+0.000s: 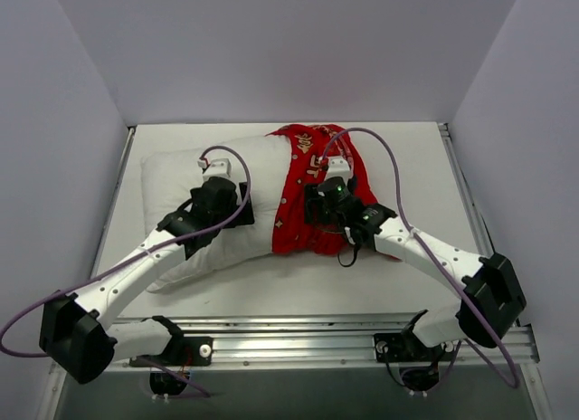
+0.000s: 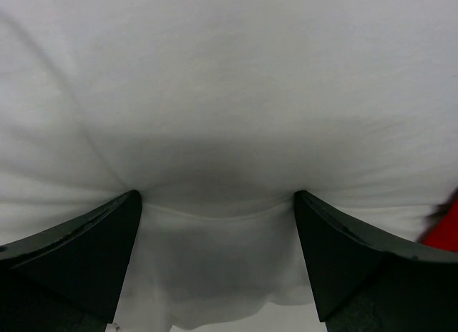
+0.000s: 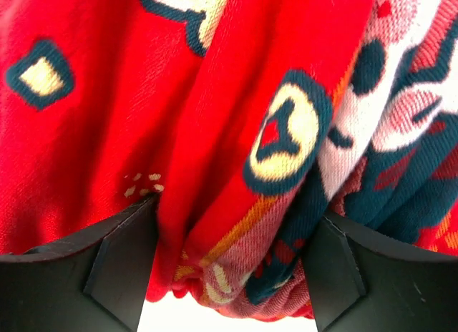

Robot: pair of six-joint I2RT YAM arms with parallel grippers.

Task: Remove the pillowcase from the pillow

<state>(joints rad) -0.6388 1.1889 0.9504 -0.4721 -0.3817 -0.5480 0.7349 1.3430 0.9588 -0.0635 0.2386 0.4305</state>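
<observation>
The pillow point(image 1: 194, 212) lay lengthwise between the worktop's point(image 1: 407, 167) left and right edges, its left end pinned by the spread left pincer point(image 2: 218, 264), while the right pincer point(image 3: 232, 264) gripped the pillowcase point(image 1: 303, 203) bunched toward the right edge.

Even, soft overhead light fills the top view; the white surface point(image 1: 407, 167) shows no glare, only faint shadows under the arms. The left wrist view is dim and soft-focused, a grey shadow pooling on the pillow point(image 2: 229, 96). The pillowcase point(image 3: 215, 132) appears sharp and saturated.
</observation>
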